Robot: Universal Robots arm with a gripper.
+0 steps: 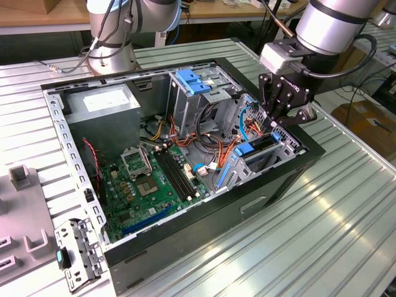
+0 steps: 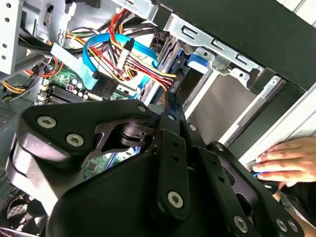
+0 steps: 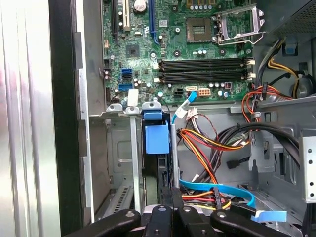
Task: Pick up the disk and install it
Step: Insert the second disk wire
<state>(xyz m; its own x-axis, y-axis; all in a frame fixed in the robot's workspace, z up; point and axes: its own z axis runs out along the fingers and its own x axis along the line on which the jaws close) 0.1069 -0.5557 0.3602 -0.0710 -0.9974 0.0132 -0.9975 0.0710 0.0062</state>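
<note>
In the exterior view your gripper (image 1: 286, 116) sits over the drive bay at the computer case's (image 1: 185, 260) front corner; in both wrist views the narrow fingers (image 3: 170, 195) sit closed at the disk (image 3: 157, 138) edge-on in its slot, so press straight.

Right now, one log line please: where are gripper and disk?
gripper: above bay | disk: edge-on in bay | hand: outside case
</note>
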